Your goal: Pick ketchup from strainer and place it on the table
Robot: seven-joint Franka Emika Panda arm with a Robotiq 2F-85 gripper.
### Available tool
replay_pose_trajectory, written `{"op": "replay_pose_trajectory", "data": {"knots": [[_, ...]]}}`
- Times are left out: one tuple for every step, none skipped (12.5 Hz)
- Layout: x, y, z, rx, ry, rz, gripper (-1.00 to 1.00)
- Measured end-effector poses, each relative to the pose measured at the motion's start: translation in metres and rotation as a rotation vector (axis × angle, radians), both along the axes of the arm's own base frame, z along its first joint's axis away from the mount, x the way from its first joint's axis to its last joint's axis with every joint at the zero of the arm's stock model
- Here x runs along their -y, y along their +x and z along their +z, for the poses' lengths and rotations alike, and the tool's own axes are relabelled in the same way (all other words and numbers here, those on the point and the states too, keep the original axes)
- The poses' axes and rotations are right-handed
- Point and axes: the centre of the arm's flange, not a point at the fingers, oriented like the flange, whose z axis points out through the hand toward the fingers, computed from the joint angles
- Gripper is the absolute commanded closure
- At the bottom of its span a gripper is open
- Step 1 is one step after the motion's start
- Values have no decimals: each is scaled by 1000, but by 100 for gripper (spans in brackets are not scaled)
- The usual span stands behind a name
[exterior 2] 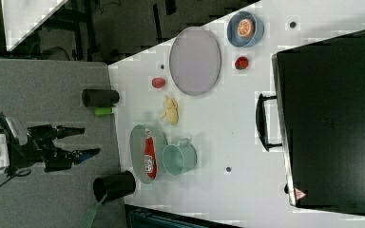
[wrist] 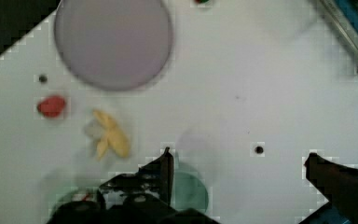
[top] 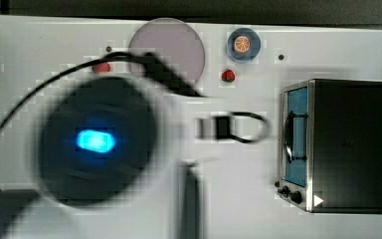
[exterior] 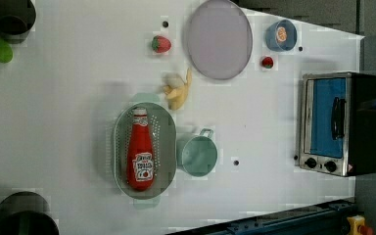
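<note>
In the top view, much of the desk (top: 238,199) is hidden behind a large, blurred dark body with a blue glow (top: 95,141), and one strawberry (top: 101,67) is partly covered by a cable. In the wrist view, the strainer (wrist: 67,201) is largely concealed by the gripper (wrist: 240,170), and the oven (wrist: 354,23) is cut off at the picture's edge. In the left view, the print on the ketchup (exterior: 140,152) label is too small to be read.
</note>
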Motion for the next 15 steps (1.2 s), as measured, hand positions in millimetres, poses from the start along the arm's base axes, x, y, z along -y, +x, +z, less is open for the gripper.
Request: {"op": "replay_pose_trajectory", "data": {"knots": [[-34,3,-16,-26,-3,64,-100],[-70,3,-34,-52,-1,132,-100],[-106,0,-52,-68,-1,200,-100],[-142,-7,-70,-89,5,266,-100],[-175,-17,-83,-96,13,332,-100],[-205,-29,-94,-105,17,394,-100],[-231,-46,-105,-117,11,449,-100],[-253,-61,-114,-103,14,497,-100],[-273,-73,-121,-75,26,540,-100],[-293,-83,-129,-54,52,580,-100],[-309,-88,-138,-19,86,609,-100],[-319,-91,-153,14,112,631,-100],[-325,-92,-172,41,123,652,-100],[-325,-91,-195,60,125,671,-100],[-318,-92,-223,50,120,676,-100]]}}
